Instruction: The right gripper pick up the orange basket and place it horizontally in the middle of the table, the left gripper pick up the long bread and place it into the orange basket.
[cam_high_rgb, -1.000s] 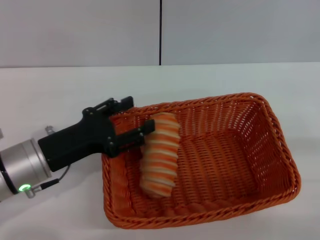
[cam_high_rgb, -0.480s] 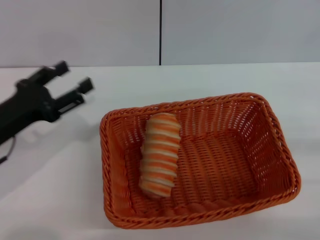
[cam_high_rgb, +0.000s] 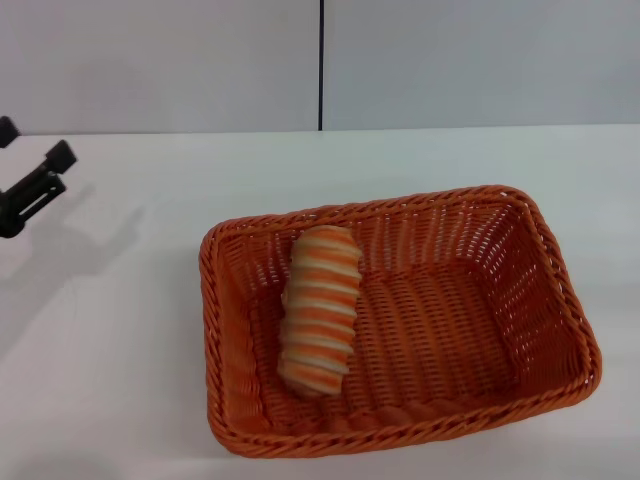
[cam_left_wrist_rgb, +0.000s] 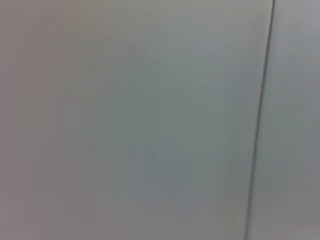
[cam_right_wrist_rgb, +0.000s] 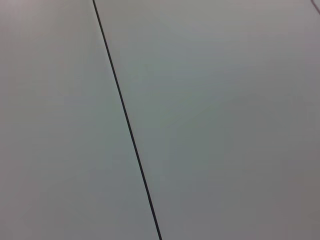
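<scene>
Both placements look done; only parking seems left.
The striped orange-and-cream long bread is lying inside the woven orange basket mid-table; the black left gripper is hovering at the left edge, spread, empty.

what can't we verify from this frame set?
- Small black left tool, head view: cut off by the left edge, only its fingertips show.
- Right tool: in no view.
- Both wrist views: only blank wall with a seam.
- Striped orange-and-cream long bread in the orange wicker basket: underside hidden.

orange basket, orange-cream striped bread, white table
</scene>
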